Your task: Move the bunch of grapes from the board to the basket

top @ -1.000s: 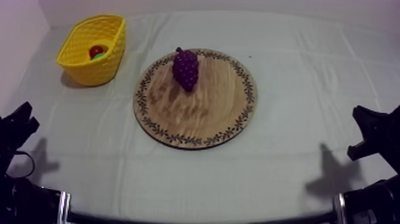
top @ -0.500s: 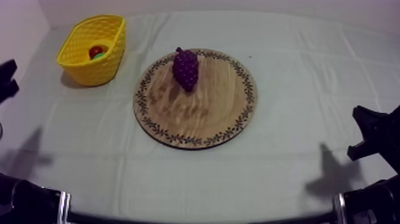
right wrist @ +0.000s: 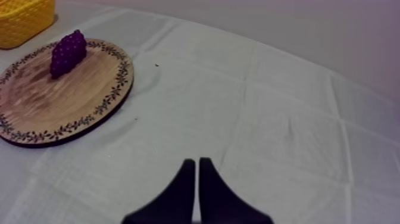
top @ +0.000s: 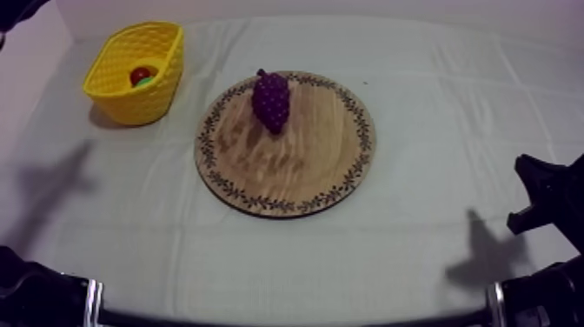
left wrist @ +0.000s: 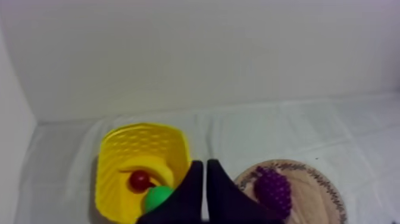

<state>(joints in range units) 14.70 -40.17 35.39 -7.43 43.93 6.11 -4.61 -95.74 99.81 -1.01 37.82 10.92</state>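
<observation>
The left gripper has its fingers pressed together in a narrow wedge, with nothing between them. It hangs high above the table, with the basket on one side of it and the board on the other. In the top view the left arm is a dark shape at the upper left corner, beyond the basket.

The right gripper is also pressed together on nothing. It sits low over bare cloth, well apart from the board. In the top view the right arm is at the lower right edge.

The grapes lie on the board, on its far part near the rim, on the side toward the basket. Neither gripper touches them.

The basket stands at the table's far left, near the board but apart from it. In it lie a small red fruit and a green fruit, side by side.
</observation>
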